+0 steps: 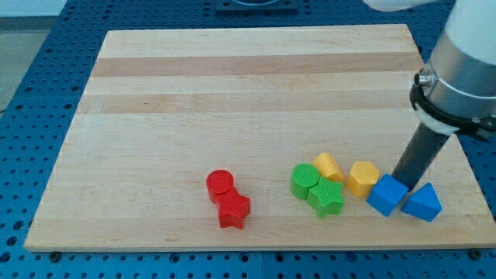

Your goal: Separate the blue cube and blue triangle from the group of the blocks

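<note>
The blue cube (387, 194) lies near the board's bottom right, touching the yellow hexagon block (363, 177) on its left. The blue triangle (422, 202) lies just right of the cube, with a narrow gap between them. My tip (401, 180) stands at the top of that gap, at the cube's upper right corner and the triangle's upper left. The dark rod rises up to the right into the arm's grey and white body.
A second yellow block (328, 166) lies left of the hexagon. A green cylinder (304, 180) and green star (326, 199) sit below it. A red cylinder (220, 184) and red star (232, 209) lie further left. The wooden board (232, 85) ends close below the blocks.
</note>
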